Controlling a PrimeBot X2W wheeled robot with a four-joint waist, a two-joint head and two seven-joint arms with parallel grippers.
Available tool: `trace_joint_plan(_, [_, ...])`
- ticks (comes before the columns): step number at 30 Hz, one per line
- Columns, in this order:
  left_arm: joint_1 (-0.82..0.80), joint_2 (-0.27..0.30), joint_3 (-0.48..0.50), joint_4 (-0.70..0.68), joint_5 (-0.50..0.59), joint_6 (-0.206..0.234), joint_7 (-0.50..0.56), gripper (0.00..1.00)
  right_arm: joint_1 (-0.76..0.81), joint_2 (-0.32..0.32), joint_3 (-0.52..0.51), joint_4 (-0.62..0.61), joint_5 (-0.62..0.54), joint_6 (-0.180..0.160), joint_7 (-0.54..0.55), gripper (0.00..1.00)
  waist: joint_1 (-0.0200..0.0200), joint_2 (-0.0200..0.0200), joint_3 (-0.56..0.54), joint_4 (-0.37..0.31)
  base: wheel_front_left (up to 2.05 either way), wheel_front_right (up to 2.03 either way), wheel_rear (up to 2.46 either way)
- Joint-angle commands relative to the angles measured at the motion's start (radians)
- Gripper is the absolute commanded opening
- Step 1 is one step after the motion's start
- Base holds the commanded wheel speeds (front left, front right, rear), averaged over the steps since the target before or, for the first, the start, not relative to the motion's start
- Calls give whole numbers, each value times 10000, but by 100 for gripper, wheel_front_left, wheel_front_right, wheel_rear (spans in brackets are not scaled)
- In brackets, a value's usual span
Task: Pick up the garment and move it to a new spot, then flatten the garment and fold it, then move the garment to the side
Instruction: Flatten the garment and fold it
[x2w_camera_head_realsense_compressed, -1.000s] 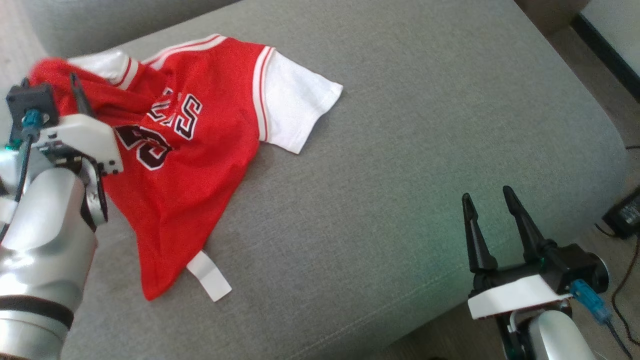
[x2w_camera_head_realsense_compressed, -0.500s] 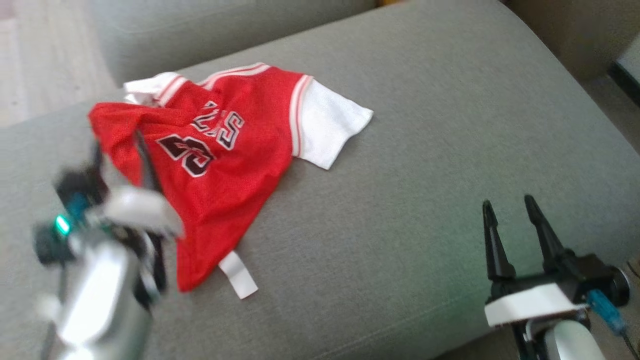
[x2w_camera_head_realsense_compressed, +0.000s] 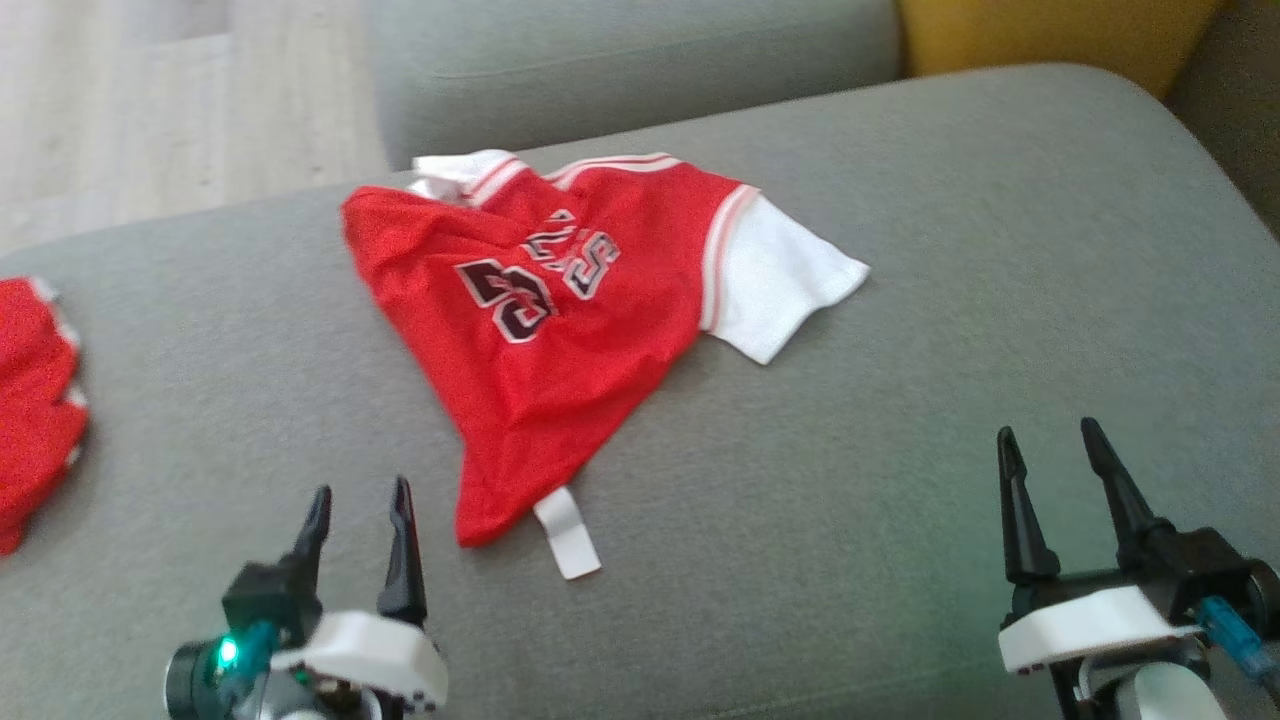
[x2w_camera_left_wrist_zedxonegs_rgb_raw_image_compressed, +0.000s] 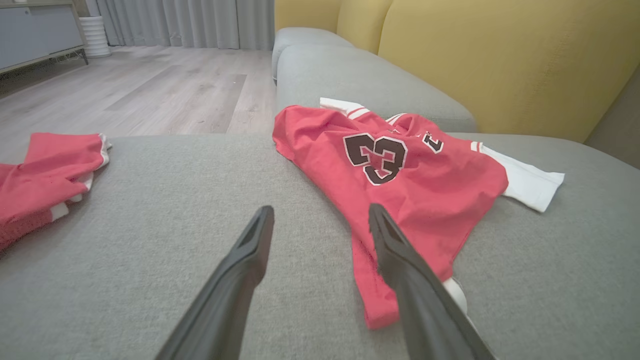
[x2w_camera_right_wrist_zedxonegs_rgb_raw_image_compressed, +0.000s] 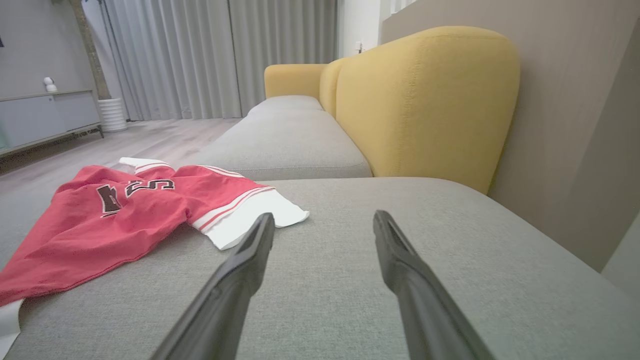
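1. The grey sofa seat (x2w_camera_head_realsense_compressed: 950, 300) spans the frame and serves as the work surface.
2. The red jersey (x2w_camera_head_realsense_compressed: 560, 340) lies rumpled at upper centre, with one white sleeve spread to the right. It looks set at its new spot, not yet flattened.
3. Another red garment (x2w_camera_head_realsense_compressed: 35, 400) sits at the left edge, well apart and probably already put aside.
4. The right gripper (x2w_camera_head_realsense_compressed: 1047, 430), lower right, stands wide and empty, clear of the cloth.
5. The left gripper (x2w_camera_head_realsense_compressed: 360, 487), lower left, is also wide and empty, near the hem and handy for smoothing.
6. A white tag (x2w_camera_head_realsense_compressed: 567, 535) pokes out from the hem.
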Motion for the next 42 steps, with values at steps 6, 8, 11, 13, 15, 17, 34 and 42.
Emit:
trace_joint_plan(6, [383,-74,811,-495,483,-595,-78,100,-124,-102,385,232,-14,77,-90,100,0,0,-390,749,0,0,0])
trace_joint_plan(8, [550,-93,980,-546,644,-799,-78,100,-165,-82,496,442,-1,77,-85,100,0,0,-458,849,0,0,0])
trace_joint_plan(11, [704,-173,1210,-659,783,-939,-78,100,-202,-45,577,631,71,77,-87,100,0,0,-515,928,0,0,0])
trace_joint_plan(13, [836,-258,1384,-706,916,-1108,-78,100,-198,-12,622,820,120,77,-89,100,0,0,-575,1013,0,0,0])
trace_joint_plan(15, [915,-343,1521,-717,1056,-1271,-78,100,-184,8,663,991,142,77,-92,100,0,0,-618,1083,0,0,0])
trace_joint_plan(17, [965,-438,1652,-720,1187,-1402,-78,100,-185,22,706,1115,149,77,-96,100,0,0,-640,1127,0,0,0])
trace_joint_plan(34, [51,-1086,842,421,1218,-2583,966,100,-1335,-429,998,1183,474,77,665,100,0,0,-283,1262,0,0,0])
trace_joint_plan(42, [-1683,-1189,-257,1314,950,-2475,3048,100,-3298,-1110,1351,1584,645,77,2356,100,0,0,688,1358,0,0,0])
